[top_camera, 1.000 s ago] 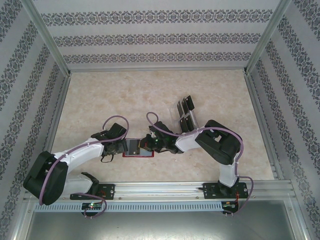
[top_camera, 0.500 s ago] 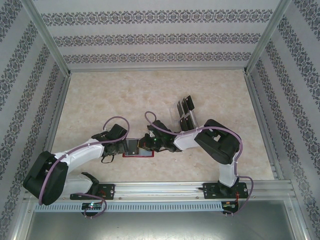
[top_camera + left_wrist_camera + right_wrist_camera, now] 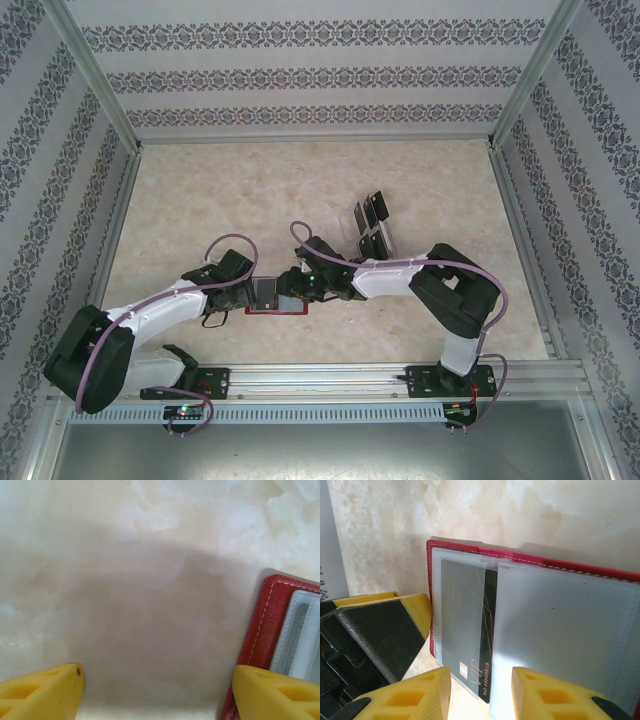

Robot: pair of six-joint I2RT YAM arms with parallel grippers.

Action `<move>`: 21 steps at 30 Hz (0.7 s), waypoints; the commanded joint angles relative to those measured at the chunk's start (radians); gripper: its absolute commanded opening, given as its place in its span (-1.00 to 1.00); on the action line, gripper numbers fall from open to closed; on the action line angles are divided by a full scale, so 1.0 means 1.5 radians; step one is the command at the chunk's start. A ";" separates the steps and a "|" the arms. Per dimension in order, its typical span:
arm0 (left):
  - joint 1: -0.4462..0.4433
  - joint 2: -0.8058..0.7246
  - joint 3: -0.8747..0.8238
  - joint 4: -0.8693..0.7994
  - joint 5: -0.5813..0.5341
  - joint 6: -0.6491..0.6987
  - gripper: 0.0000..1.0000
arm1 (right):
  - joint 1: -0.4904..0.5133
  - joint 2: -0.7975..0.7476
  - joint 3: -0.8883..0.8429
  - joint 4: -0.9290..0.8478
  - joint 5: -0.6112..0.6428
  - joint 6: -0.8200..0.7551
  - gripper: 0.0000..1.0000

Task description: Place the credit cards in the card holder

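Noting spare cards [image 3: 372, 226] grouped right of tabletop's [image 3: 200, 200] middle. Finding wallet [image 3: 570, 640] lying open close to near edge, left of middle. Showing left gripper [image 3: 159, 680] wide apart, one finger over wallet's red border. Showing right gripper [image 3: 481, 680] apart, straddling part-sleeved card [image 3: 462, 625], not clamping. Judging card light, stiff, slick; advising gripping exposed long edge.

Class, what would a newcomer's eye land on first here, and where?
The red card holder lies open at the table's front, a dark credit card under its clear sleeve. The right tool hangs parted above the card, the left tool open alongside. Behind stands a clear rack of cards.
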 commanded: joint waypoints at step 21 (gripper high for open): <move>-0.011 0.009 -0.031 0.040 0.029 -0.011 0.56 | 0.030 0.069 0.134 -0.165 0.037 -0.113 -1.00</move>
